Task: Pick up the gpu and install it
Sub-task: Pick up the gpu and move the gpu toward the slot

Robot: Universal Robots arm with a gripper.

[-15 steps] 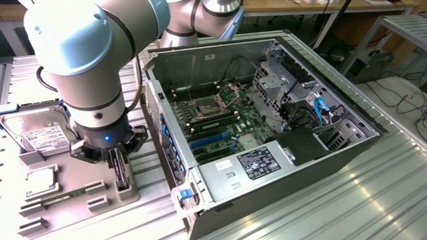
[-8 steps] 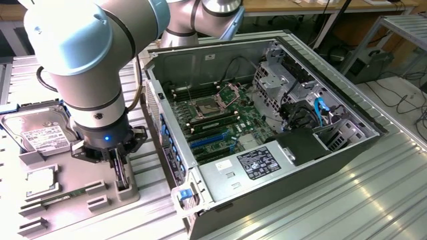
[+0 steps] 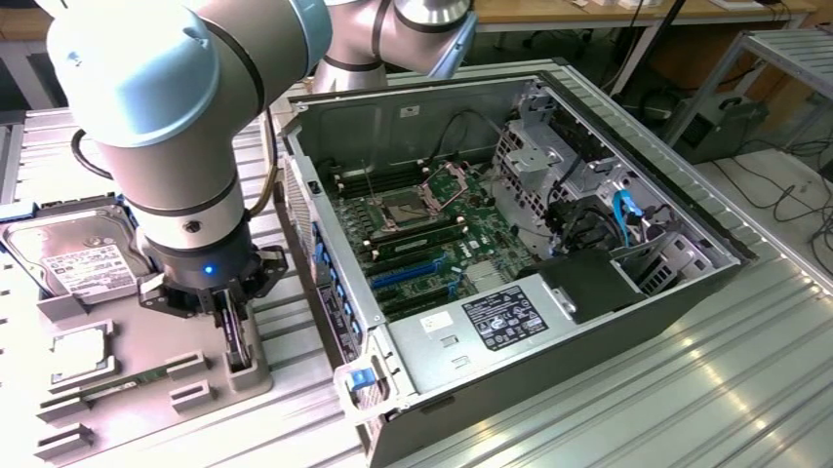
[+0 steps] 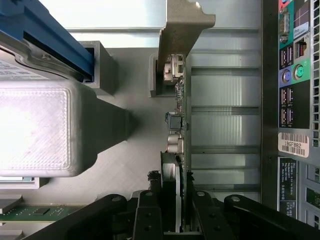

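Green board edge and a silver end bracket are showing me the gpu [image 4: 181,125] in the wrist view, where it is standing on its edge and facing the camera edge-on. I am holding the gripper [image 4: 175,217] right over it. Its black fingers [image 4: 150,215] are pressing on both faces of the card, one on the fan side and one on the bare board, so the jaws are pinching the gpu.

In the exterior view the gripper [image 3: 224,310] is hanging over the grey fixture tray [image 3: 156,341], which is lying to the exterior view's left of the open computer case [image 3: 547,390]. The gpu [image 3: 238,341] is reaching down from the fingers as a thin dark strip into an upright holder on that tray. Its lower edge is sitting in the holder.

On the same tray a silver hard drive [image 3: 81,261] is standing on its edge in a holder, farther from the case, and a narrow green memory stick [image 3: 124,382] is lying nearer the camera. Inside the case the motherboard [image 3: 495,234] is lying exposed, with its blue slots [image 3: 397,278] facing up.
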